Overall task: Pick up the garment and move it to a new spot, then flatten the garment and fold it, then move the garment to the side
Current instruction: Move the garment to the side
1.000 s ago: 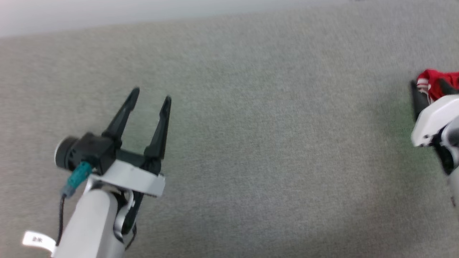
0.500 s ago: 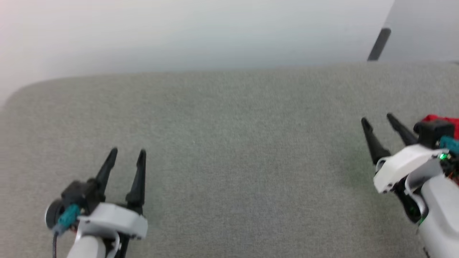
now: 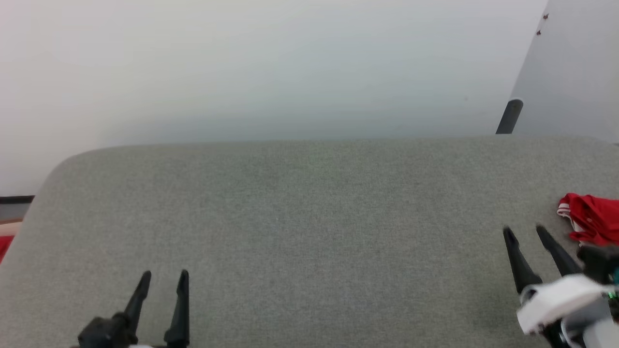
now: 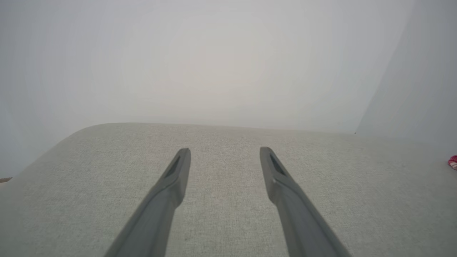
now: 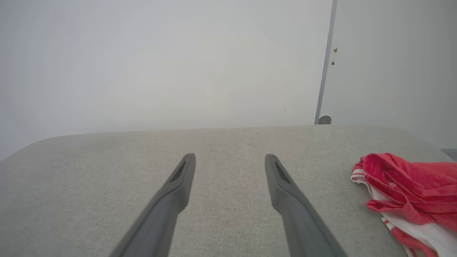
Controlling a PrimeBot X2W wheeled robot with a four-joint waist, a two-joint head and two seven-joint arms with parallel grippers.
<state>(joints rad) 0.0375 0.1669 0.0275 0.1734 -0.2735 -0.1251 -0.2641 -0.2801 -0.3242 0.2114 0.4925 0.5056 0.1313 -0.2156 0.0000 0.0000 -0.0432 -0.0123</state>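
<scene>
So the garment is bunched in a red heap with striped trim and some white showing, way over at 3 o'clock on the grey fabric-covered table, cut off by the edge of the head view. The right gripper sits just beside it with the heap at about 2 o'clock from its tips. They're not touching, the fingers are spread wide and there's nothing between them. In the right wrist view the garment lies off at 3 o'clock from the gripper, with bare fabric in front.

The left gripper is down at 7 o'clock, well apart from everything, also wide and empty.

Behind the table is a white wall, with a dark post and a grey panel at 2 o'clock. The right gripper is blocking the near edge of the heap in the head view.

Compared with a second ago, the camera has tipped up, so there's way more wall. Back then the right fingers overlapped the garment in the head view, and now they're clear of it.
</scene>
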